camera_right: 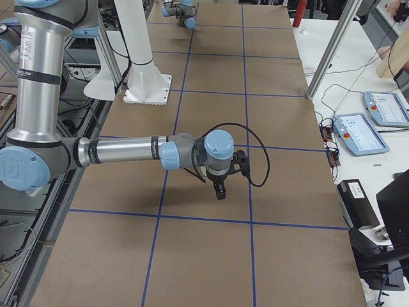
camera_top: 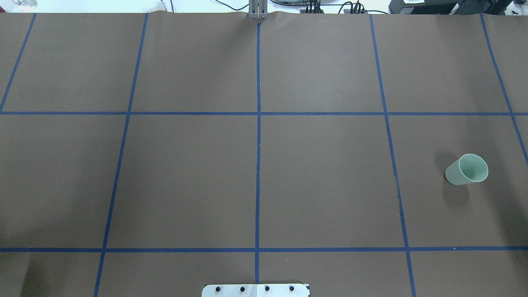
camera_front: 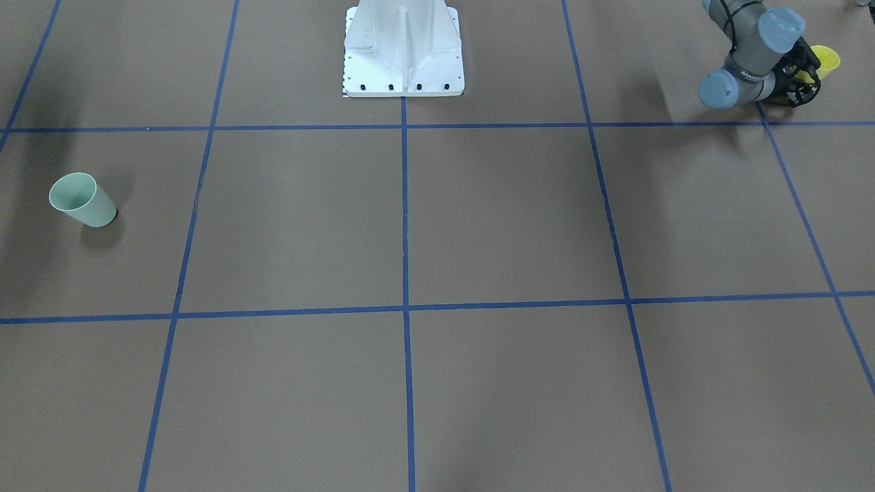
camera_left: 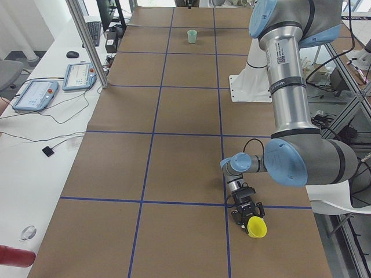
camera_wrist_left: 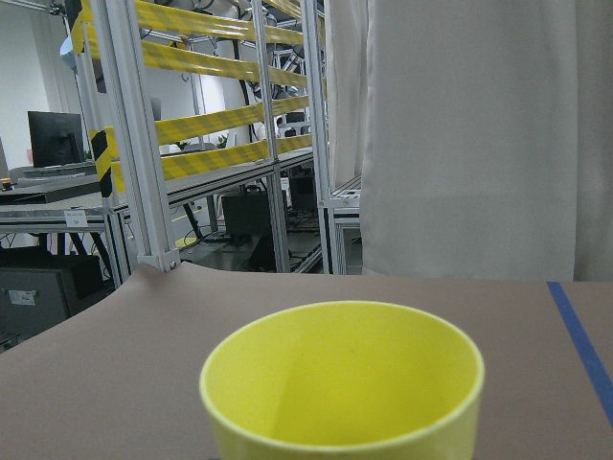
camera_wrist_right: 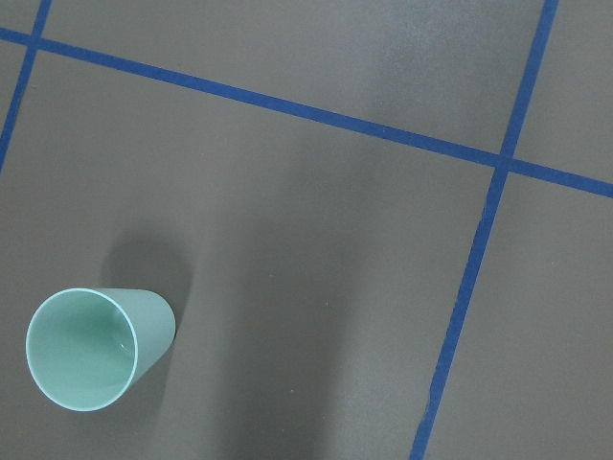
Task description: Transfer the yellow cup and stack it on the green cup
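Note:
The yellow cup [camera_front: 827, 61] stands upright near the table's edge on my left side. It shows small in the exterior left view [camera_left: 257, 227] and fills the bottom of the left wrist view [camera_wrist_left: 342, 383]. My left gripper [camera_front: 810, 72] lies low and level, with its black fingers on either side of the cup. I cannot tell whether they press on it. The green cup [camera_top: 467, 169] stands upright and alone on my right side [camera_front: 82, 199] [camera_wrist_right: 91, 345]. My right gripper [camera_right: 220, 188] hangs above the table and points down; it is open.
Blue tape lines [camera_top: 258, 136] divide the brown table into squares. The white robot base [camera_front: 403, 51] stands at the table's middle near edge. Tablets and cables lie on the white side table [camera_left: 35, 92].

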`<state>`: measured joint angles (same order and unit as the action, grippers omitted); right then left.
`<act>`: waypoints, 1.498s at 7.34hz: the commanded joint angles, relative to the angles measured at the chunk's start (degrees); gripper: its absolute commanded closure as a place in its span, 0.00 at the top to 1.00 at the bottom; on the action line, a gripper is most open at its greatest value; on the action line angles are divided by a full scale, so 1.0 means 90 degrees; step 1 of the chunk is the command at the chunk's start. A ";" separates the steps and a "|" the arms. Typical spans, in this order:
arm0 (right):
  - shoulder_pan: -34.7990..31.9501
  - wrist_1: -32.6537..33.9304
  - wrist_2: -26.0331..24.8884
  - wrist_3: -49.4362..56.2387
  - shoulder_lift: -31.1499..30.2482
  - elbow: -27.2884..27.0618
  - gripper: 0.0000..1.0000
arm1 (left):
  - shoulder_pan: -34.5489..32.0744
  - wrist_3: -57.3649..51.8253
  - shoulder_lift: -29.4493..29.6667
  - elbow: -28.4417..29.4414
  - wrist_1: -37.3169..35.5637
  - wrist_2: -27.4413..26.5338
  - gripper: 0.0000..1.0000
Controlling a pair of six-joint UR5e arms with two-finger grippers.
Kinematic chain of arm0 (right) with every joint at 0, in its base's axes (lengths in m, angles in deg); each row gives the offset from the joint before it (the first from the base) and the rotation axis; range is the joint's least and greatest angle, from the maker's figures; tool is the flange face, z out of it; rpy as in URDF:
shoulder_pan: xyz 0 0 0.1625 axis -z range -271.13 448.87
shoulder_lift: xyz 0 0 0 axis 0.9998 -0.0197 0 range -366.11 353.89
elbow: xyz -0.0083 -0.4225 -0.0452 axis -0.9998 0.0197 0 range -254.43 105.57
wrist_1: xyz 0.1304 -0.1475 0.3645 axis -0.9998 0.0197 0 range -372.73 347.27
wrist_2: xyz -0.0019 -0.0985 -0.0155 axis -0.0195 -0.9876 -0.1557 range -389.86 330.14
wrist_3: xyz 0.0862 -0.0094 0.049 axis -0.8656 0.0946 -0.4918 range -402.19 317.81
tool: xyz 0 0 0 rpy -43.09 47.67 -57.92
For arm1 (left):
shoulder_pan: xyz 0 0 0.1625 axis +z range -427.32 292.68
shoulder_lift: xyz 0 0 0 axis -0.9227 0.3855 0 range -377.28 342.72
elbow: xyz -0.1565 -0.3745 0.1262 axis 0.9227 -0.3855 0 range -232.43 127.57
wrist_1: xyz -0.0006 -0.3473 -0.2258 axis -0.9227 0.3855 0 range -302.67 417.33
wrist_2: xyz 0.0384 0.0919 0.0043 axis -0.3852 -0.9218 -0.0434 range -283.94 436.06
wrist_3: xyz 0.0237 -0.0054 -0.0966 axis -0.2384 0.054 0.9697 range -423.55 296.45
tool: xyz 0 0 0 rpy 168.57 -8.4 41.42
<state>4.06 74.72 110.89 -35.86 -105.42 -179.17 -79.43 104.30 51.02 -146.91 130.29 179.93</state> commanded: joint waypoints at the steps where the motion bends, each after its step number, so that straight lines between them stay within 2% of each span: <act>1: 0.0000 0.0000 0.0016 -0.0010 0.0000 -0.0012 0.99 | 0.0017 -0.0133 -0.0379 -0.0116 0.0029 0.0002 0.00; 3: 0.0010 0.0000 0.0103 -0.0030 0.0009 -0.0012 0.99 | 0.0007 -0.0465 -0.0935 -0.0884 0.0010 -0.0056 0.00; 4: 0.0010 0.0000 0.0104 -0.0049 0.0019 -0.0012 0.99 | -0.0003 -0.0824 -0.0996 -0.1053 0.0000 -0.0095 0.00; 5: 0.0010 0.0000 0.0104 -0.0059 0.0058 -0.0012 1.00 | -0.0119 -0.1263 -0.0977 -0.1084 0.0009 -0.0395 0.00; 7: 0.0010 0.0000 0.0113 -0.0069 0.0087 -0.0002 0.99 | -0.0684 -0.2161 -0.0957 -0.1357 0.0009 -0.1954 0.00; 8: 0.0010 0.0010 0.0152 -0.0088 0.0087 -0.0002 1.00 | -0.1257 -0.3152 -0.0745 -0.1406 0.0009 -0.2550 0.00; 9: 0.0010 0.0020 0.0230 -0.0098 0.0087 0.0017 1.00 | -0.2142 -0.4138 0.0031 -0.1445 0.0009 -0.2962 0.00; 10: 0.0010 0.0020 0.0250 -0.0108 0.0087 0.0046 0.99 | -0.2480 -0.5047 0.0783 -0.1349 0.0000 -0.3595 0.00; 11: 0.0019 0.0029 0.0289 -0.0156 0.0087 0.0056 0.99 | -0.2725 -0.5984 0.1245 -0.1493 -0.0029 -0.3901 0.00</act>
<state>4.17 74.90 113.05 -36.87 -104.64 -178.85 -100.00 61.18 55.84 -159.56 130.25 149.62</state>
